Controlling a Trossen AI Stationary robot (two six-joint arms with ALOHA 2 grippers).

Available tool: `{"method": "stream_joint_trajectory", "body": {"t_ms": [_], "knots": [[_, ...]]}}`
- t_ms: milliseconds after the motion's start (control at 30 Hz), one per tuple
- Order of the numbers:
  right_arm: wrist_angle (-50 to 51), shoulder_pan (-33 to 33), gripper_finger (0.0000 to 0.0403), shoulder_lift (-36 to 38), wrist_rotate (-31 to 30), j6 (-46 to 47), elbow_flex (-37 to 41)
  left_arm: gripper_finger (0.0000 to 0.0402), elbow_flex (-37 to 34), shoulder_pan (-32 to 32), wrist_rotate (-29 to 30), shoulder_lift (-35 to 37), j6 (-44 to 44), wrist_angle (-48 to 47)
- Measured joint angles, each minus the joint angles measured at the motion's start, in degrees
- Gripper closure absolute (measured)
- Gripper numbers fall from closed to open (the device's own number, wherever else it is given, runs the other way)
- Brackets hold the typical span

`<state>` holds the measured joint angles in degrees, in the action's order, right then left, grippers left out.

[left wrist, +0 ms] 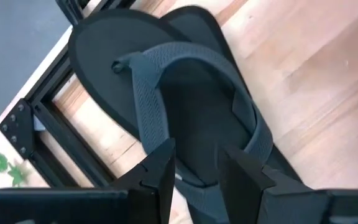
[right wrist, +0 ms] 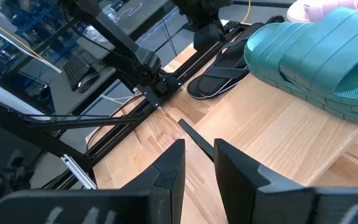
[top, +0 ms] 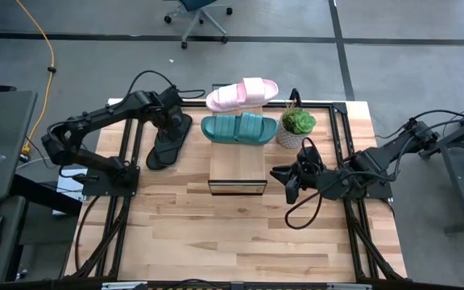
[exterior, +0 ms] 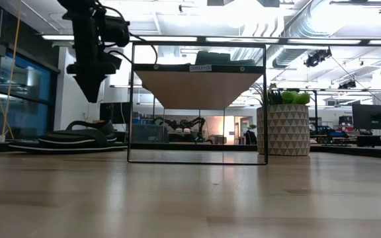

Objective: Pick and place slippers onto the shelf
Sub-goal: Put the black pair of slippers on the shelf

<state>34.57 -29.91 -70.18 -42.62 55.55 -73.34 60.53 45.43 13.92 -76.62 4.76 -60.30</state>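
Note:
The two black thong flip-flops lie overlapping, sole-down on the table, left of the shelf [top: 238, 165]. My left gripper [top: 172, 122] [left wrist: 194, 177] hangs open just above their straps, clear of them in the low view [exterior: 91, 92]. The teal ribbed slide [top: 234, 127] [right wrist: 316, 56] lies across the far end of the shelf's plank top. The pink slide [top: 242, 94] sits just beyond it at the far edge. My right gripper [top: 288, 184] [right wrist: 199, 165] waits open beside the shelf's right side.
A potted plant in a white patterned pot [top: 296, 126] [exterior: 283, 129] stands right of the shelf's far end. The near half of the shelf plank [right wrist: 272, 130] is bare. Black frame rails [top: 121, 193] run along the table's sides. Bare tabletop [top: 232, 234] lies toward the near edge.

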Motion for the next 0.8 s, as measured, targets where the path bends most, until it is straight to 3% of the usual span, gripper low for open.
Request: {"method": "stream_joint_trajectory", "body": {"t_ms": [500, 800], "knots": [[0.0, -0.02, 0.0329, 0.0, 0.8, 1.14, 0.0, 0.0263, 0.02, 9.36, -4.06, -4.7, -1.53, 0.7], [0.15, 0.05, 0.0329, 0.0, 0.79, 1.02, 0.0, 0.0263, 0.04, 10.09, -3.07, -5.35, -3.07, 1.76]]}}
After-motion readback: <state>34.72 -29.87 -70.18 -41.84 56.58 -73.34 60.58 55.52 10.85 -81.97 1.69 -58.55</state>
